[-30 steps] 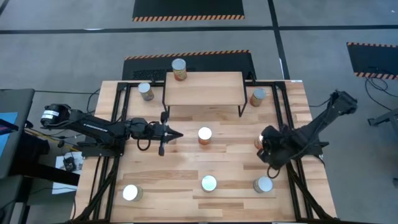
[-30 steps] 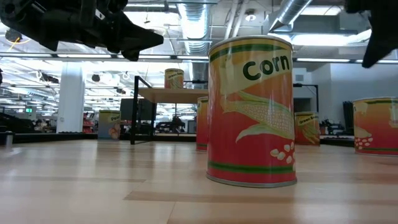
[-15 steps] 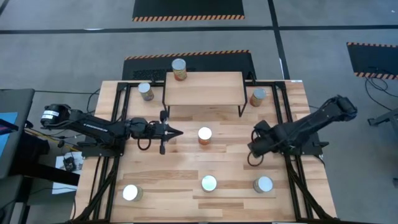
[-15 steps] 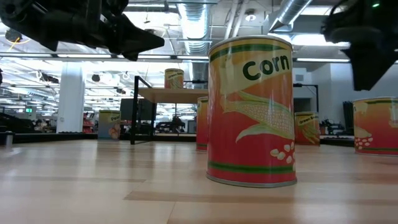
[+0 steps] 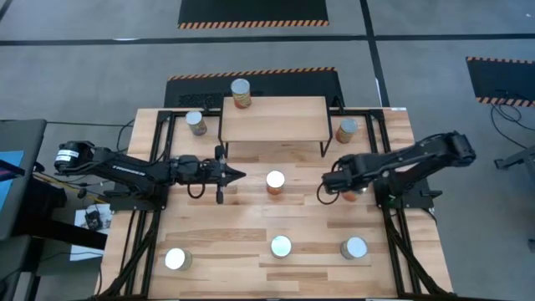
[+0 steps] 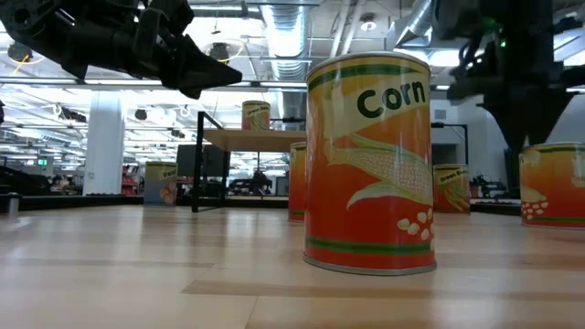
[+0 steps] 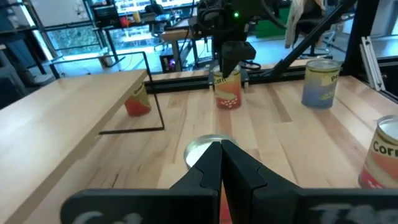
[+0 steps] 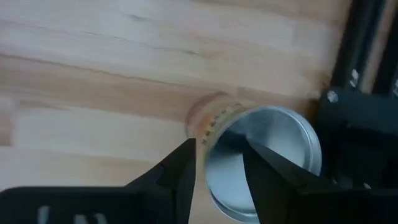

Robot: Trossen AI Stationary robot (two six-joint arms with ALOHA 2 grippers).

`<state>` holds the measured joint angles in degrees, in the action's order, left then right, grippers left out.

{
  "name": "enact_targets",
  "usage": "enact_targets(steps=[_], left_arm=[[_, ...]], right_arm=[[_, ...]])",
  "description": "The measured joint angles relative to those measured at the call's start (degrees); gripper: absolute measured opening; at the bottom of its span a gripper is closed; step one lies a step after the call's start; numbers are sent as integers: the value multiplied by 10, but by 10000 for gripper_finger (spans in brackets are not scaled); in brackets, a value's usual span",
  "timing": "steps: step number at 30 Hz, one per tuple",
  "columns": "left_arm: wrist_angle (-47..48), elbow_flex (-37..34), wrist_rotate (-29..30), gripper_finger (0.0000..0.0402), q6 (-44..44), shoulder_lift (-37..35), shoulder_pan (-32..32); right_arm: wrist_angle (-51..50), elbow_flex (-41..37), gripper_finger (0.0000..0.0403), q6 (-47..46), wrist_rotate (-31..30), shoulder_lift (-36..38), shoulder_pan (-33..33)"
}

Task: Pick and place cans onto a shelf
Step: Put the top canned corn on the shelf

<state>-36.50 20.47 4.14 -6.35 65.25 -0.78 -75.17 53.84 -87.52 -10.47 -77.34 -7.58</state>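
Observation:
Several cans with silver tops stand on the slatted table. One can (image 5: 241, 92) stands on the light-wood shelf (image 5: 274, 119), at its far left corner. My right gripper (image 5: 338, 186) is open and points down over the right-middle can (image 8: 267, 158), also seen in the left wrist view (image 7: 227, 92); its fingers stand over the can's rim. My left gripper (image 5: 241, 176) is shut and empty. It hovers level, just left of the centre can (image 5: 275, 181). My right gripper hovers over the rim of the right-middle can's top (image 8: 214, 127), coming from above. I cannot tell whether its fingertips touch the can. The can stands upright on the table.
Other cans stand at the far left (image 5: 195, 123), the far right (image 5: 346, 130), and along the near edge (image 5: 175, 259), (image 5: 281, 247), (image 5: 354, 248). The near-middle can fills the low view (image 6: 370, 164). The table's black frame rails (image 5: 380, 159) run beside the right-middle can.
My right gripper has turned and come down over the right-middle can. It now points down over that can. The cans have not moved.

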Motion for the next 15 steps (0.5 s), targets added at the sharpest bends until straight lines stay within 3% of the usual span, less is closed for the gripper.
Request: enact_targets(steps=[9, 15], left_arm=[[6, 0, 0, 0, -4, 0, 0], [11, 0, -1, 0, -4, 0, 0]], right_arm=[[-17, 1, 180, -15, 3, -37, 2], [-15, 0, 122, 10, -3, -37, 2]])
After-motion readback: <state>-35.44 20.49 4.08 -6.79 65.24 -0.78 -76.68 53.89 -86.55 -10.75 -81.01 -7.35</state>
